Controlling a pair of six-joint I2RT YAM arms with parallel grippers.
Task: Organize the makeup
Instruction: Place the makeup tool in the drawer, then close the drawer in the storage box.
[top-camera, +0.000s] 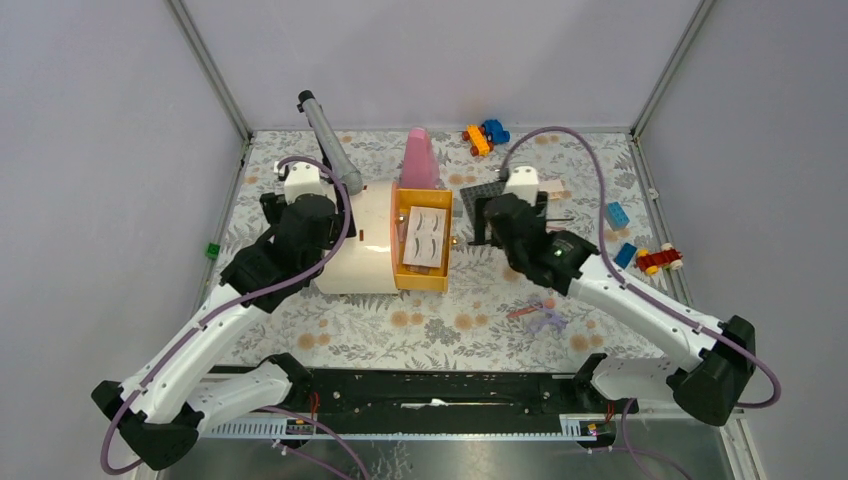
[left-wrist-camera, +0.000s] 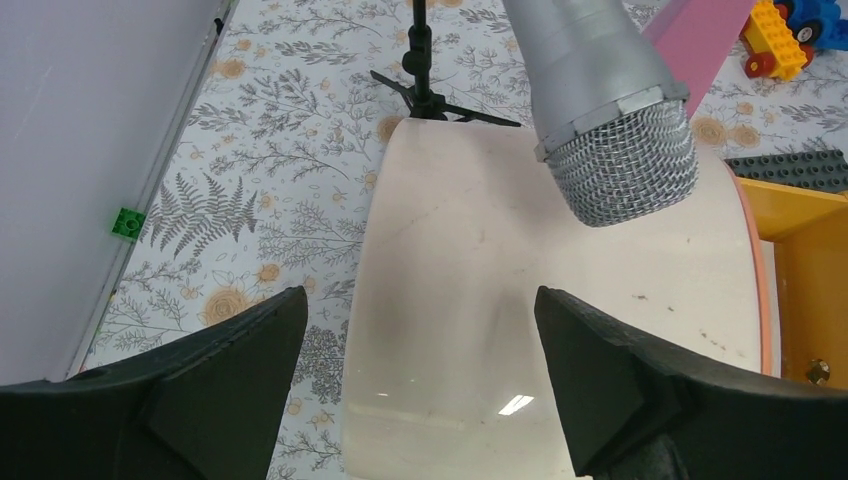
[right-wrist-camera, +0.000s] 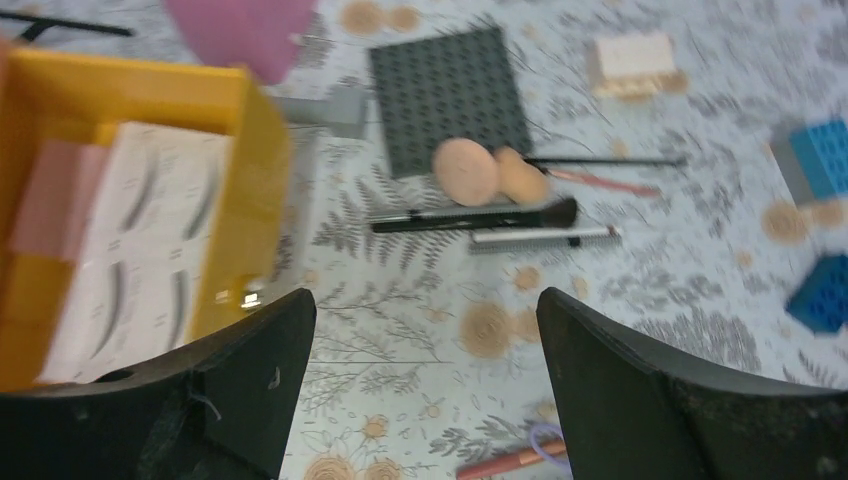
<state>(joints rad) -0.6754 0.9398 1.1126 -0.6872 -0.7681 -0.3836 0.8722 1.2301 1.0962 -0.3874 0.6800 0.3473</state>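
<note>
On the flowery table (right-wrist-camera: 640, 300), your right tool (right-wrist-camera: 422, 300) hung empty with fingers wide apart, nearer than your left tool (left-wrist-camera: 418, 297), also apart, to the black brush (right-wrist-camera: 475, 215), which lay just ahead by the round puff (right-wrist-camera: 465, 170), its long side running finger to finger.

You will find no readable word, brand, number or sign in any of the three views. The nearest thing to print is the white card (top-camera: 424, 238) lying in the orange plastic tray (top-camera: 441, 272). It carries rows of dark curved eyelash shapes with small marks between them, and from the right wrist view those marks are too blurred and small for you to read.
</note>
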